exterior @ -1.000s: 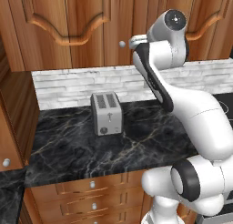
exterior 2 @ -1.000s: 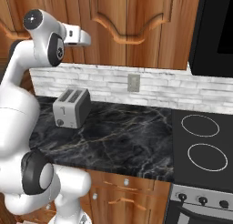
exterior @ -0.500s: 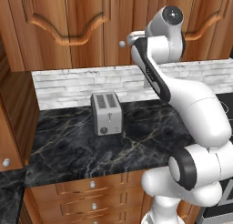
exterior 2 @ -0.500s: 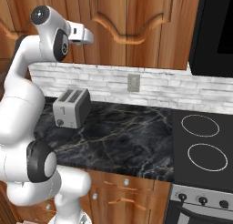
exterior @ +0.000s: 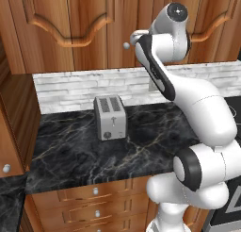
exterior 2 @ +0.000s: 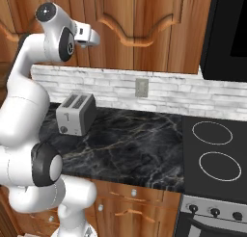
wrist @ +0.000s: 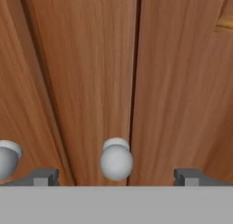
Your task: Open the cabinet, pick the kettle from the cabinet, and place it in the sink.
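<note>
The cabinet (exterior: 70,28) hangs above the counter, its reddish-brown arched-panel doors (exterior 2: 135,29) shut. My gripper (exterior: 133,38) is raised to the doors' lower edge, just right of a round silver knob (exterior: 126,45). In the hand view my gripper (wrist: 116,177) is open, its two dark tips standing either side of that knob (wrist: 116,160), which sits at the seam between two doors (wrist: 82,73). A second knob (wrist: 7,158) shows at the left edge. Nothing is held. The kettle is hidden and the sink is out of view.
A silver toaster (exterior: 109,118) stands on the black marble counter (exterior: 141,151) under my arm. White brick backsplash with an outlet (exterior 2: 141,87) runs behind. A black stove (exterior 2: 212,149) lies to the right, drawer fronts (exterior: 96,198) below, a tall wooden unit (exterior: 14,122) at the left.
My arm has risen a little and the hand has closed in on the cabinet doors near the knob. The jaws stay open and the doors have not moved.
</note>
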